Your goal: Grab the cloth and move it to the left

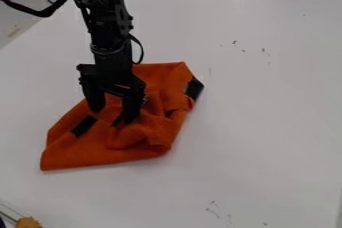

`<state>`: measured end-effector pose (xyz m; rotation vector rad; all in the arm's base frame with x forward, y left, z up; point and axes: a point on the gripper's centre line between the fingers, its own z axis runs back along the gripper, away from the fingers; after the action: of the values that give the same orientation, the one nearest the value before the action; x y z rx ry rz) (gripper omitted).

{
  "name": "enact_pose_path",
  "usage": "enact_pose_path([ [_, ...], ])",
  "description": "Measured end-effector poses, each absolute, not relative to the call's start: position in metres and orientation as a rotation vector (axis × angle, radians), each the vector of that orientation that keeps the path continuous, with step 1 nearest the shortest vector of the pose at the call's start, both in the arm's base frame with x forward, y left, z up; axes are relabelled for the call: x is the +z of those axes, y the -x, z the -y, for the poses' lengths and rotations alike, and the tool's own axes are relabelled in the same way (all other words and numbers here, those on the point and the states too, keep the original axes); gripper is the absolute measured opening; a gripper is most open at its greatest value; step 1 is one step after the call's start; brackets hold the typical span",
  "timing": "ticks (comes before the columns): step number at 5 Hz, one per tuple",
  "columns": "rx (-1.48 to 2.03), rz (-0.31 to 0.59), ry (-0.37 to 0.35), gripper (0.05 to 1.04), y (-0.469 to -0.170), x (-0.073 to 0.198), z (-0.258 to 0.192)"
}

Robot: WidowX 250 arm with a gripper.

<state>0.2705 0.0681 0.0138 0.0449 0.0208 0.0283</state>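
An orange cloth (143,139) with dark patches lies rumpled on the white table, left of the middle of the view. Over its upper left part hangs my gripper (112,113), pointing down, its two fingers apart and open. Orange fabric shows between and around the fingers, and folds bunch up beside the right one. Whether the fingertips touch the cloth, I cannot tell.
The white table (260,102) bears a few small dark marks at the right and near the bottom. Cables (33,11) lie at the upper left. At the bottom left corner is a small yellowish-brown object (28,222).
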Motion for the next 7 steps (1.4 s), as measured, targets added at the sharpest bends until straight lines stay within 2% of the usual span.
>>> enact_pose_path([
  [3, 0.007, -0.041, -0.051, 0.999, -0.28, 0.012, -0.085],
  [4, 0.037, -0.041, -0.051, 0.999, -0.277, 0.025, -0.084],
  [6, 0.075, -0.011, -0.025, 0.999, -0.273, 0.074, -0.074],
  [7, 0.085, -0.019, -0.039, 0.999, -0.271, 0.094, -0.057],
])
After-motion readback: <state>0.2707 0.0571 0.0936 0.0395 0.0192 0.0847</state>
